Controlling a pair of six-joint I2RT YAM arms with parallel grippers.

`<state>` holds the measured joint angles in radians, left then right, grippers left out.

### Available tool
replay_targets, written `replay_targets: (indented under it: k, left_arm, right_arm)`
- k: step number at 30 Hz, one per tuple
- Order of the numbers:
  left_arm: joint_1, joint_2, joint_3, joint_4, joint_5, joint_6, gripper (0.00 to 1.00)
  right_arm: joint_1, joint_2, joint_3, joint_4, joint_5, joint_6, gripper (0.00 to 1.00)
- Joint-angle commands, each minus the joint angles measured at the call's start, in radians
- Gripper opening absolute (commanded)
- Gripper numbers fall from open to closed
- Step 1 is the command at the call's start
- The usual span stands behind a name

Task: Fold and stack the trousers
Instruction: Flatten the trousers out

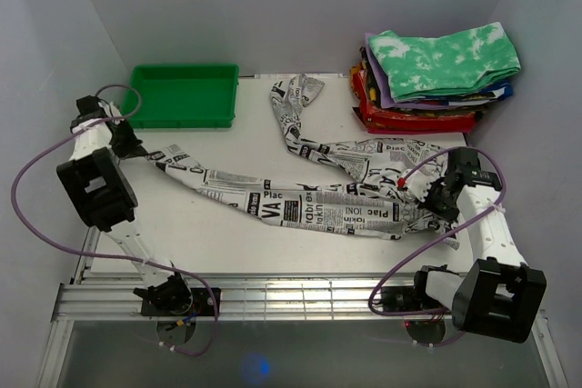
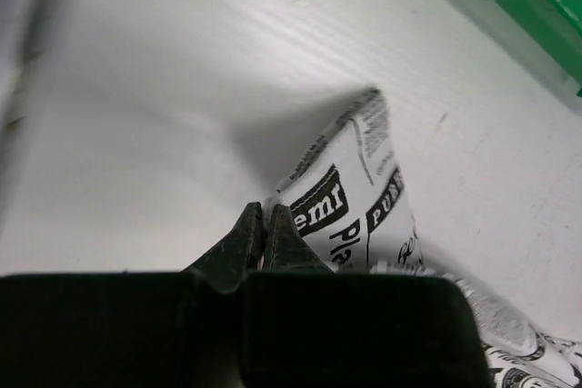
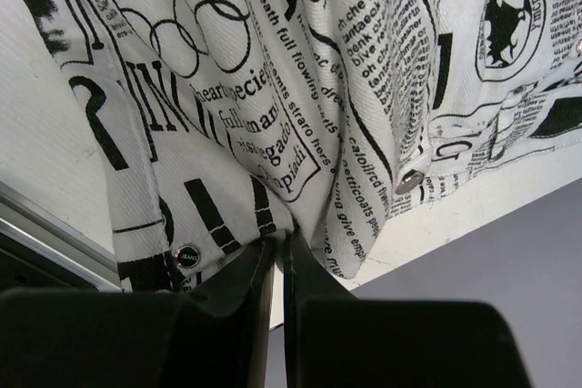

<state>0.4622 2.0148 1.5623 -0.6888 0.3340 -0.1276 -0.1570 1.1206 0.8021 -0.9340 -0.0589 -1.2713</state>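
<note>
Left gripper (image 2: pixel 264 232): pinched tight on a leg hem of the trousers (image 1: pixel 300 204).
Right gripper (image 3: pixel 278 256): clamped on the waistband, likely to stretch the cloth flat.

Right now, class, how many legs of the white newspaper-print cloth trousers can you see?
2. One trouser leg stretches left to the left pincer; the other curls toward the far edge, right of the green plastic tray. None hidden.

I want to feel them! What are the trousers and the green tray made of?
The trousers look like matte woven cotton, twill perhaps: fine diagonal ribs, soft folds, shiny metal-looking studs. The tray looks like smooth moulded plastic, faintly glossy.
</note>
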Motion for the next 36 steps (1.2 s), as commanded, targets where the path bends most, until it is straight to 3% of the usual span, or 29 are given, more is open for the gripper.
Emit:
replay_targets:
  k: [1, 5, 9, 11, 16, 17, 18, 20, 22, 25, 26, 30, 34, 36]
  left_arm:
    - [0.058, -0.232, 0.065, -0.208, -0.313, 0.014, 0.00]
    - [0.066, -0.313, 0.064, -0.305, -0.596, 0.055, 0.00]
    - [0.059, -0.300, 0.137, -0.353, -0.662, 0.027, 0.00]
    - [0.014, -0.239, 0.194, -0.388, -0.648, -0.013, 0.00]
    - [-0.173, 0.036, 0.408, -0.350, -0.767, -0.023, 0.06]
    - [-0.186, 0.073, 0.445, -0.345, -0.764, -0.024, 0.11]
    - [-0.195, 0.146, 0.509, -0.342, -0.762, -0.017, 0.29]
    - [-0.201, 0.211, 0.571, -0.350, -0.751, -0.014, 0.50]
    - [-0.198, 0.260, 0.640, -0.360, -0.741, -0.001, 0.73]
    - [-0.175, 0.234, 0.661, -0.361, -0.653, 0.025, 0.81]
    - [-0.165, 0.210, 0.635, -0.342, -0.623, 0.034, 0.82]
    - [-0.106, 0.064, 0.441, -0.238, -0.431, 0.124, 0.85]
    - [-0.073, -0.011, 0.288, -0.213, -0.201, 0.264, 0.83]
    - [-0.073, -0.039, 0.217, -0.198, -0.045, 0.342, 0.74]
  right_arm:
    - [-0.042, -0.004, 0.008, 0.004, 0.034, -0.266, 0.08]
    - [-0.090, -0.013, -0.007, 0.020, 0.022, -0.290, 0.08]
    - [-0.096, -0.004, -0.001, 0.030, 0.004, -0.293, 0.08]
    - [-0.095, 0.013, 0.000, 0.050, -0.010, -0.290, 0.08]
    - [-0.093, 0.122, 0.067, 0.075, -0.015, -0.274, 0.08]
    - [-0.095, 0.145, 0.084, 0.077, -0.012, -0.266, 0.08]
    - [-0.093, 0.191, 0.101, 0.080, -0.006, -0.255, 0.08]
    - [-0.088, 0.235, 0.158, 0.066, 0.004, -0.214, 0.08]
    - [-0.087, 0.294, 0.198, 0.058, 0.013, -0.160, 0.16]
    - [-0.087, 0.340, 0.272, 0.026, 0.018, -0.090, 0.36]
    - [-0.087, 0.338, 0.291, 0.011, 0.016, -0.083, 0.48]
    - [-0.087, 0.279, 0.284, -0.002, 0.011, -0.071, 0.63]
    - [-0.090, 0.210, 0.258, -0.034, 0.019, -0.071, 0.63]
    - [-0.093, 0.177, 0.256, -0.057, 0.002, -0.068, 0.55]
